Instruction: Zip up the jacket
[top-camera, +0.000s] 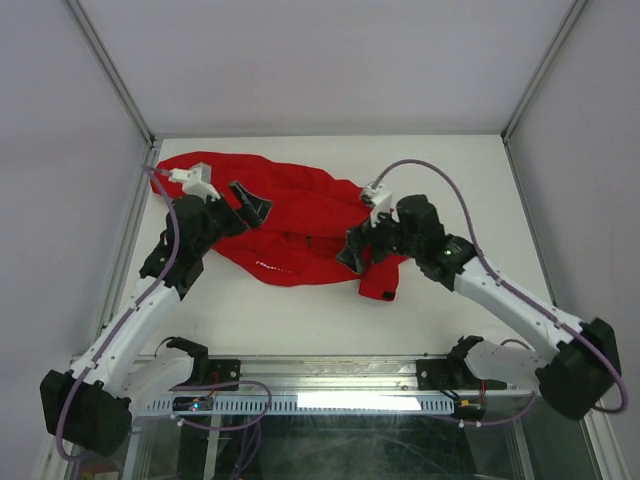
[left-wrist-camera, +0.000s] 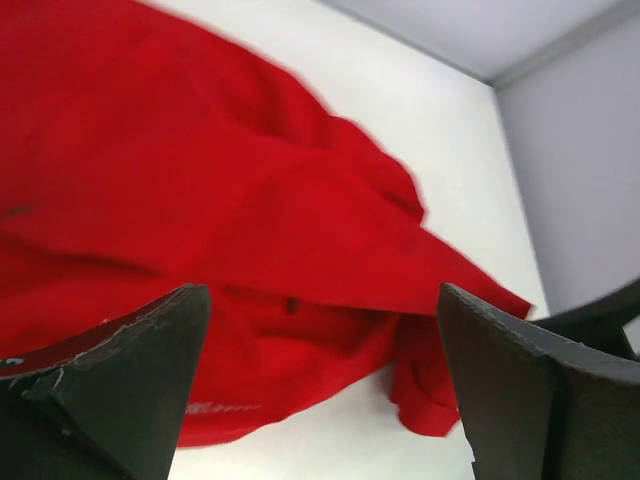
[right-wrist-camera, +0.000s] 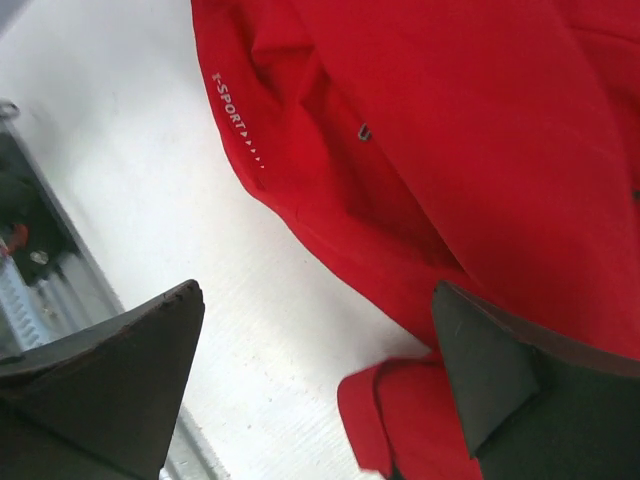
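My left tool (top-camera: 252, 205) and my right tool (top-camera: 355, 252) both hang with jaws apart, gripping nothing, at the upper-left and lower-right edges of the crumpled red jacket (top-camera: 300, 225) lying mid-frame on the white worktop (top-camera: 450, 180).

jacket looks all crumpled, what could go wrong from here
1. The jacket lies bunched in folds with no zipper line clearly exposed, so the open left hand might pinch loose fabric instead.
2. The open right hand hovers by the folded sleeve end and could drag it along, bunching things further.
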